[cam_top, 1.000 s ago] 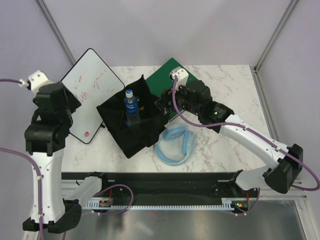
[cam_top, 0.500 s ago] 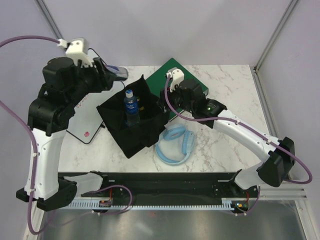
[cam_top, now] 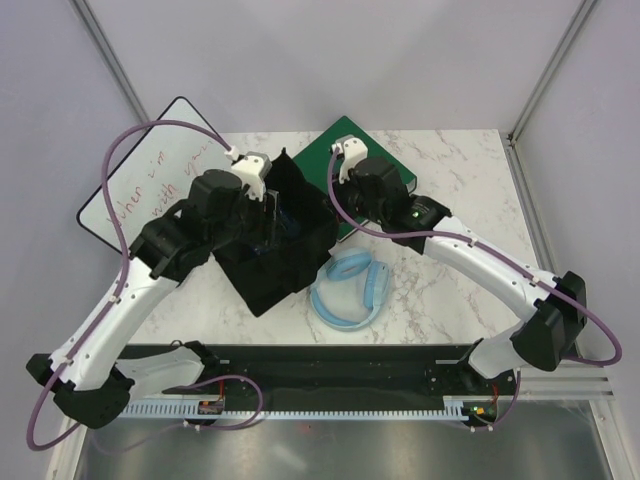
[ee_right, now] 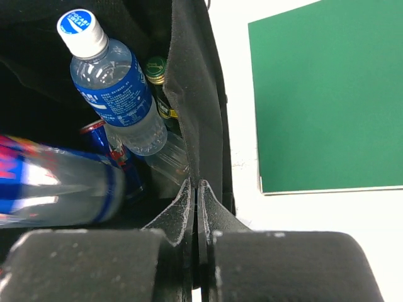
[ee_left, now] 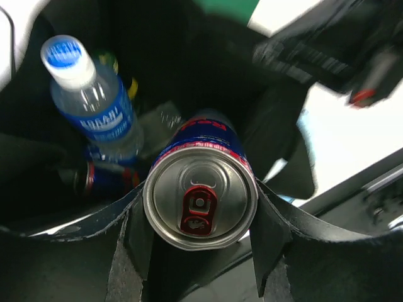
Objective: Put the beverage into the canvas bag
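Step in hand: getting the drink in. My L gripper (ee_left: pixel 200 217) was clamped on the Red Bull can (ee_left: pixel 201 157), lid toward the cam. The can hung inside the mouth of the canvas bag (ee_right: pixel 189 94), not yet set down. R gripper (ee_right: pixel 196 207) was pinched together on the bag's wall, holding it up.

Next, I judged: go lower beside the Pocari Sweat bottle (ee_right: pixel 110 94), then release w/o tipping it.

Can's red lettering was blurred; the bottle cap read Pocari Sweat. Whiteboard (cam_top: pixel 140 180) handwriting was illegible.

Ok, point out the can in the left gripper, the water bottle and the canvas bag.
can (ee_left: pixel 200 204): left wrist view, silver lid.
water bottle (ee_right: pixel 110 88): right wrist view, blue label.
canvas bag (ee_right: pixel 195 94): right wrist view, side wall.
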Available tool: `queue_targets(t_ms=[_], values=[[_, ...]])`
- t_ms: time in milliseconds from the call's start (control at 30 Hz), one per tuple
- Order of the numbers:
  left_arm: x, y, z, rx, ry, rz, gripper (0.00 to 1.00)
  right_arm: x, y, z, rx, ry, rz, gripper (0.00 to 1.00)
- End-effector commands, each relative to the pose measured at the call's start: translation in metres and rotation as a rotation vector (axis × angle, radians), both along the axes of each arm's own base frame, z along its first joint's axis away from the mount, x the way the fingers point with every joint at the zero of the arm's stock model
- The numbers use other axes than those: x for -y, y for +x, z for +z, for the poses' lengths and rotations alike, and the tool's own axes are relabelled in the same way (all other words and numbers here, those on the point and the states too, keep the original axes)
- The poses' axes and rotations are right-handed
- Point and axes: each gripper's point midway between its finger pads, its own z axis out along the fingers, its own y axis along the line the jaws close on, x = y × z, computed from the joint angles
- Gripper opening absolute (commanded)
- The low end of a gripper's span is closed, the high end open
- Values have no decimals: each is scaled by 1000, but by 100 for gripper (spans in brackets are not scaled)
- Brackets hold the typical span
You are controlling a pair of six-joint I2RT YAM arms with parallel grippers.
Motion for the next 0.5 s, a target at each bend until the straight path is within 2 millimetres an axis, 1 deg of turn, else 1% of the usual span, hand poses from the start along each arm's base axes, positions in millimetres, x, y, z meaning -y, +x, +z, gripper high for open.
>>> queue_targets(t_ms=[0,33,67,133,300,400,467], values=[[18,17,36,191,-121,-29,2,-10,3,33,44,67,12,0],[21,19,34,193,-126,-36,2,-12,1,35,45,71,18,0],[25,22,24,182,-118,-43,2,-14,-1,36,42,78,21,0],[32,28,21,187,-124,-50,2,-19,-4,39,46,85,29,0],[52,40,-15,138,-63,-77,2,-23,-5,42,52,105,16,0],[53,47,-37,118,-12,-54,2,-23,-4,44,54,114,5,0],[53,48,-49,95,16,-57,2,-24,-4,45,58,117,2,0]])
